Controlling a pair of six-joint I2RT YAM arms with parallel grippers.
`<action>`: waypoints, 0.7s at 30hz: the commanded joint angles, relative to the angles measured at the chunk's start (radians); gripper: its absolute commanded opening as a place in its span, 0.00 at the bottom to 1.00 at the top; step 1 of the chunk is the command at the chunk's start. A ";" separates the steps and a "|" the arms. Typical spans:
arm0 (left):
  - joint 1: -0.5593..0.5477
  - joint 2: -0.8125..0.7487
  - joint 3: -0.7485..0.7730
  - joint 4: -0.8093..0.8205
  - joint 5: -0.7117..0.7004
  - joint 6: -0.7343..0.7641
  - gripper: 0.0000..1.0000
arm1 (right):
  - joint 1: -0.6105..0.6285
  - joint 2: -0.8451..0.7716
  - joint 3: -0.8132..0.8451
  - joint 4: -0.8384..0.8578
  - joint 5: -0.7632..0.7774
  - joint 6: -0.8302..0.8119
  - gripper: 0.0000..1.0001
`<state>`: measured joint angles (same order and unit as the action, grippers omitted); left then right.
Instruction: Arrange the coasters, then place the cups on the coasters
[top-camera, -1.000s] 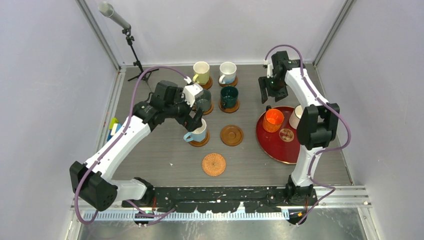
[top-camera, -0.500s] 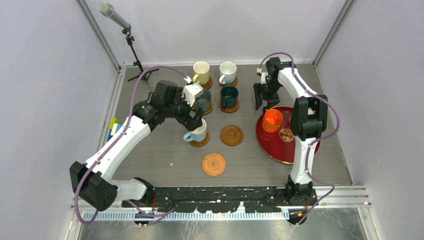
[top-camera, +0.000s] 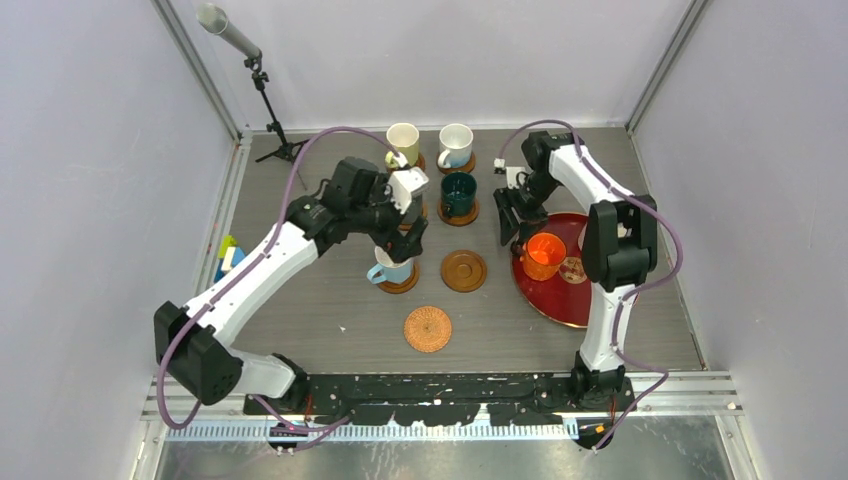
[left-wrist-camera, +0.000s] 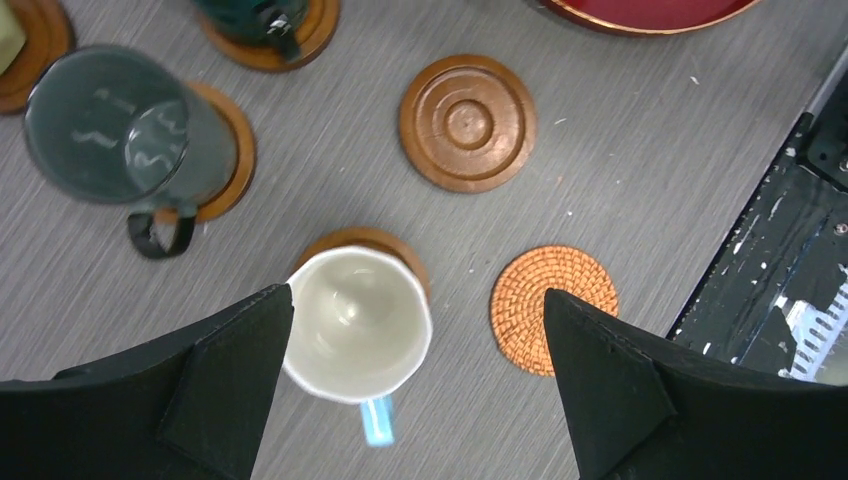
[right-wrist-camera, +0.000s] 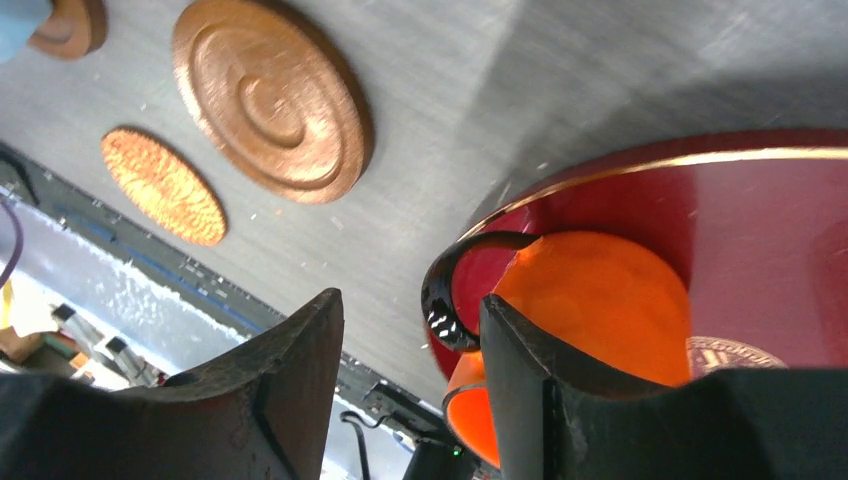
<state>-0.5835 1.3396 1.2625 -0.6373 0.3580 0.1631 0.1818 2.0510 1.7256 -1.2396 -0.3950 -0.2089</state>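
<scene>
My left gripper is open wide and hovers over the white-and-light-blue cup, which stands on a wood coaster; the jaws touch nothing. My right gripper is down at the left rim of the red tray. Its jaws straddle the dark handle of the orange cup, with a gap still showing. One wood coaster and the woven coaster lie bare. The yellow cup, white cup, dark green cup and grey-teal cup each stand on a coaster.
A small patterned disc lies on the tray beside the orange cup. A microphone stand is at the back left, coloured blocks at the left edge. A black rail runs along the near edge.
The right gripper has swung from behind the tray forward and left down to the orange cup, its jaws narrowing. The left gripper has shifted slightly to the right above the blue-handled cup.
</scene>
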 joint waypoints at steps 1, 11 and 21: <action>-0.097 0.049 0.073 0.037 -0.027 0.046 0.97 | 0.003 -0.156 -0.015 -0.054 -0.096 -0.044 0.57; -0.314 0.345 0.286 -0.008 -0.085 0.227 0.90 | -0.241 -0.331 0.018 0.095 -0.224 0.115 0.62; -0.315 0.677 0.616 -0.054 0.072 0.407 0.90 | -0.487 -0.464 -0.132 0.144 -0.393 0.085 0.62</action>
<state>-0.9028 1.9644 1.7943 -0.7116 0.3637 0.4839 -0.2722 1.6665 1.6478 -1.1118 -0.6739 -0.1108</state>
